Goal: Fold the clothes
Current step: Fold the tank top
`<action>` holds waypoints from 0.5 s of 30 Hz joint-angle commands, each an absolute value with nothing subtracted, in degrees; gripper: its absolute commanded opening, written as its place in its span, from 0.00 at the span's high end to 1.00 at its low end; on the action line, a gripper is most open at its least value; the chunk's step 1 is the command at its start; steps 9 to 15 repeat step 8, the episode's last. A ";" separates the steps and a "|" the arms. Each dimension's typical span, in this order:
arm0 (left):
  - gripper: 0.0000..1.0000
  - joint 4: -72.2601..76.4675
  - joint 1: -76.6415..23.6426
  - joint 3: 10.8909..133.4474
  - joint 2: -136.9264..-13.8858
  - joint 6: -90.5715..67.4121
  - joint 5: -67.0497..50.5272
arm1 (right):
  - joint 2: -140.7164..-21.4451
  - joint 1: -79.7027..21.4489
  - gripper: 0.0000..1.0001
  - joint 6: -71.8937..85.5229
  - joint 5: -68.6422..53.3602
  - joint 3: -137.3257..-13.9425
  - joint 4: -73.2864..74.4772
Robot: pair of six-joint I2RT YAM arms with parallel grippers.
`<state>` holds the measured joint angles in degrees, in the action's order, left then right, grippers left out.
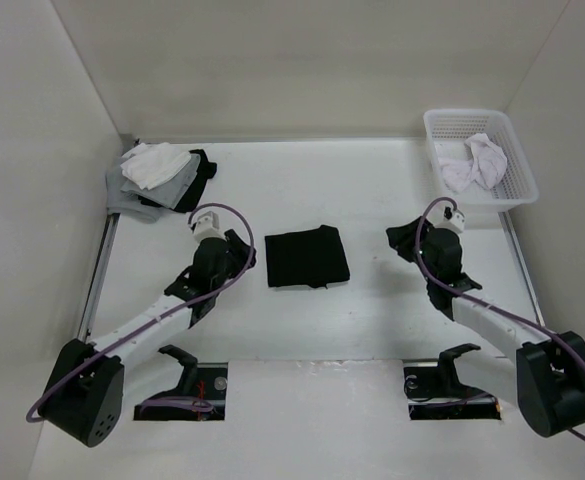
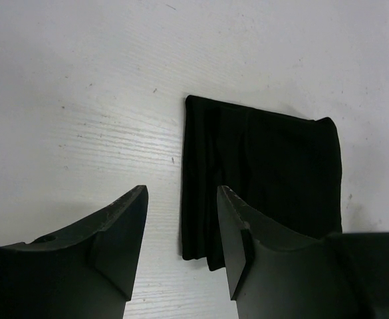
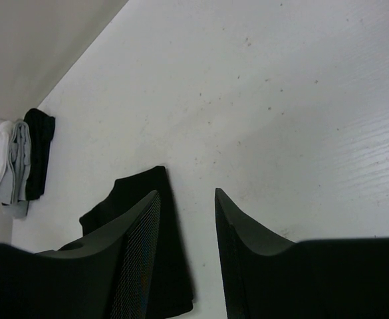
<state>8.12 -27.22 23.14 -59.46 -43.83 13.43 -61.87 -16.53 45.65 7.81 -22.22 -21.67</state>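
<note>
The black clothes (image 1: pixel 306 257) lie folded into a small rectangle in the middle of the table, also showing in the left wrist view as clothes (image 2: pixel 267 166) and in the right wrist view as clothes (image 3: pixel 141 199). My left gripper (image 1: pixel 244 252) hangs just left of the rectangle, open and empty; in its own view the left gripper (image 2: pixel 181 193) frames bare table beside the fabric's edge. Off to the right of the garment my right gripper (image 1: pixel 404 240) stands open with nothing in it, the right gripper (image 3: pixel 187 196) apart from the cloth.
A pile of white, grey and black garments (image 1: pixel 157 175) sits at the back left corner. A white basket (image 1: pixel 517 170) holding a white garment (image 1: pixel 475 162) stands at the back right. Side walls bound the table.
</note>
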 commanded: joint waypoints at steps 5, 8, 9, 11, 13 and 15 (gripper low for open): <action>0.57 12.30 -28.34 24.79 -60.99 -41.92 13.27 | -63.46 -16.83 0.57 44.56 7.91 -23.47 -25.75; 0.54 11.95 -28.52 24.96 -61.17 -41.66 13.18 | -63.37 -16.83 0.57 44.56 8.17 -23.29 -25.75; 0.54 11.95 -28.52 24.96 -61.17 -41.66 13.18 | -63.37 -16.83 0.57 44.56 8.17 -23.29 -25.75; 0.54 11.95 -28.52 24.96 -61.17 -41.66 13.18 | -63.37 -16.83 0.57 44.56 8.17 -23.29 -25.75; 0.54 11.95 -28.52 24.96 -61.17 -41.66 13.18 | -63.37 -16.83 0.57 44.56 8.17 -23.29 -25.75; 0.54 11.95 -28.52 24.96 -61.17 -41.66 13.18 | -63.37 -16.83 0.57 44.56 8.17 -23.29 -25.75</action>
